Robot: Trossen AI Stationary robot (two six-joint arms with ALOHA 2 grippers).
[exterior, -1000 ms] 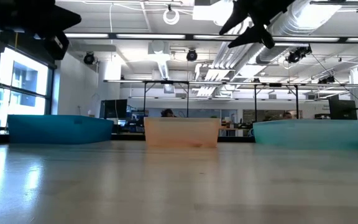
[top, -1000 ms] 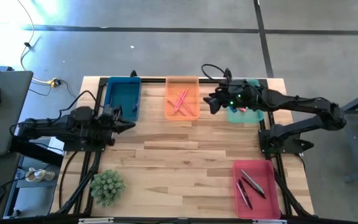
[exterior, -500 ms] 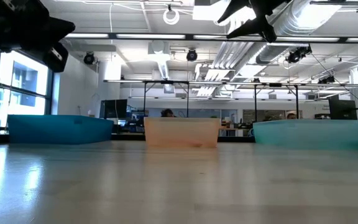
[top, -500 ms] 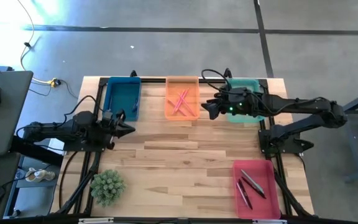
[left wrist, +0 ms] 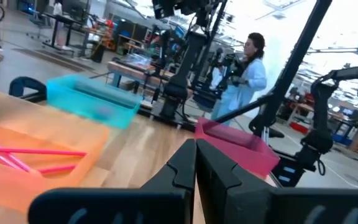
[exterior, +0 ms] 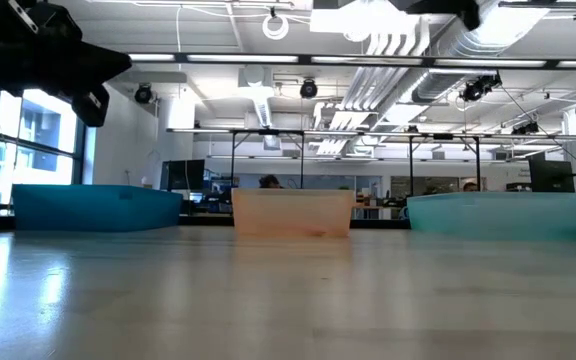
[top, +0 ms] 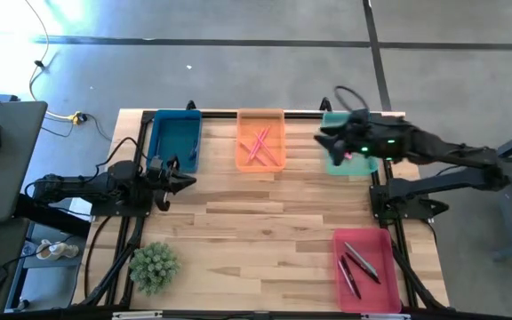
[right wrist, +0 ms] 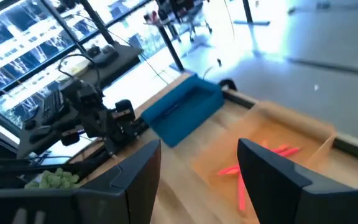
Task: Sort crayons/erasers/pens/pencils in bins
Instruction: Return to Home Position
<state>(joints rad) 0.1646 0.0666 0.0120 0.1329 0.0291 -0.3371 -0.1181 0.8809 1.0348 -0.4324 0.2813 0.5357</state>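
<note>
Three bins stand along the far edge: dark blue, orange and teal. The red-pink bin stands at the near right. Salmon-pink sticks lie in the orange bin, and dark pens lie in the red-pink one. My right gripper hangs open and empty, high over the teal bin's left part. My left gripper is shut and empty at the table's left, near the blue bin's near end. I cannot make out any erasers.
A green potted plant stands at the near left corner. The right arm's base sits at the right edge between the teal and red-pink bins. Bare wood fills the table's middle. A person stands in the room beyond.
My right gripper has drawn back toward the table's right edge and risen, from beside the orange bin to over the teal bin, staying open. My left gripper has sunk a little, staying shut.
</note>
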